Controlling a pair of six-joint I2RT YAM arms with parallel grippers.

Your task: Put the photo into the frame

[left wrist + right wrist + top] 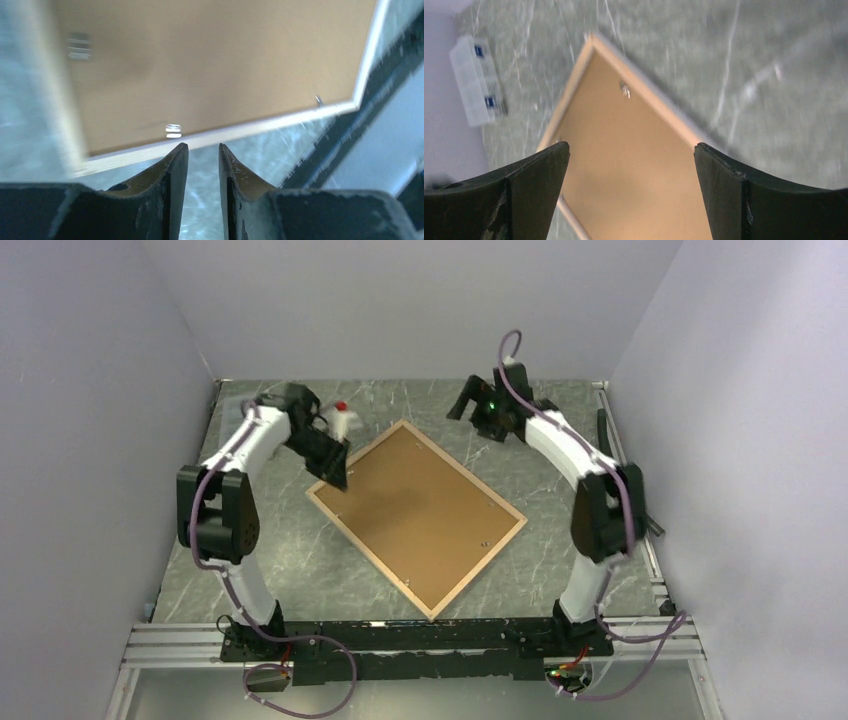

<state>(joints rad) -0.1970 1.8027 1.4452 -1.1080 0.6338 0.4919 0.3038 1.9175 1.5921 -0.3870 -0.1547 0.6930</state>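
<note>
The frame (pixel 370 555) lies face down and turned like a diamond on the table, with its light wood border up. The brown backing board (pixel 420 510) with small clips fills it. The photo is not in view. My left gripper (pixel 338 478) hangs over the frame's left corner; in the left wrist view its jaws (pixel 203 147) stand a narrow gap apart with nothing between, just short of the border (pixel 260 127) and a clip (pixel 173 131). My right gripper (pixel 468 405) is raised beyond the far corner, wide open (pixel 631 147) and empty over the board (pixel 624 190).
A clear plastic box (pixel 474 80) lies by the wall at the back left. A small white and red item (pixel 344 418) shows beside the left wrist. Metal rails run along the front (pixel 400 640) and right (pixel 620 440) edges. Walls close in three sides.
</note>
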